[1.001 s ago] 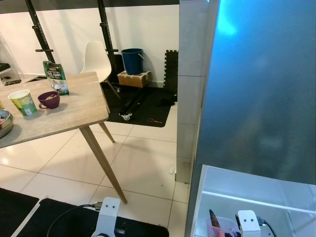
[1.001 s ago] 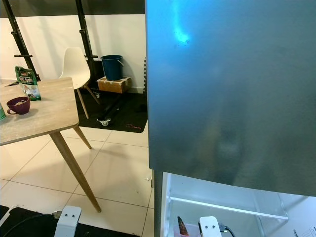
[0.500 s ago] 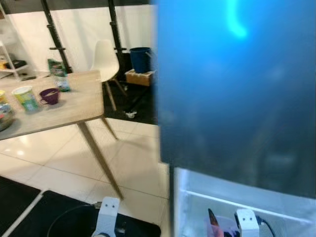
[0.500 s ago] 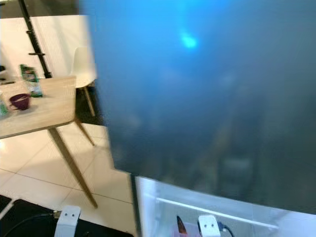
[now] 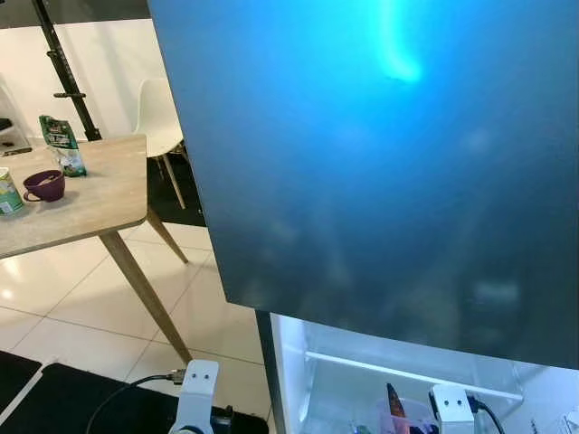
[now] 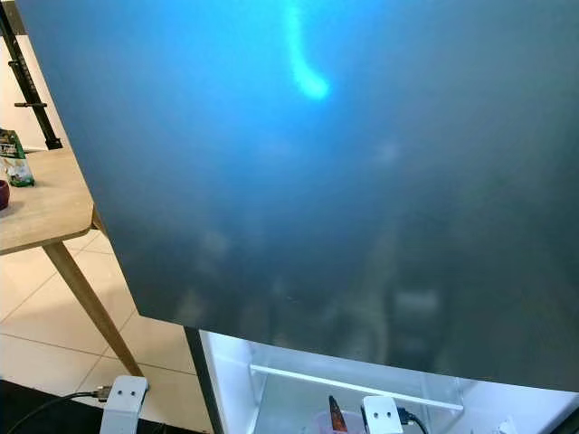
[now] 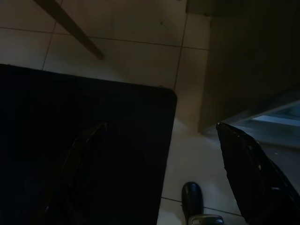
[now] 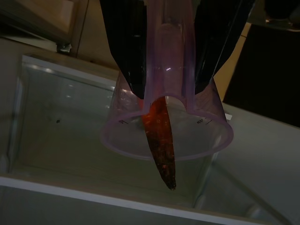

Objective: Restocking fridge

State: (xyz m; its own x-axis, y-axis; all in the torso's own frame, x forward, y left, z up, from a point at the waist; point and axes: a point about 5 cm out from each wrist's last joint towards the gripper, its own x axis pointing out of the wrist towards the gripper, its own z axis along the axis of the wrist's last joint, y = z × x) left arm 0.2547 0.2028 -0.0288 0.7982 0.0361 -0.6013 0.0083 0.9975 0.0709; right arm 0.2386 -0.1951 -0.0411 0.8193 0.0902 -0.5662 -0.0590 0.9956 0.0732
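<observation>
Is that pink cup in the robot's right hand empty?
No. The pink cup, held in the right hand, has a reddish-brown pointed piece sticking out of its mouth.

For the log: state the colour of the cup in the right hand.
Translucent pink cup, clearest in the right wrist view, held by the right hand.

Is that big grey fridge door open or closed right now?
Closed. The large grey fridge door stands shut, and below its lower edge the lit white interior with a white shelf rail is exposed.
</observation>
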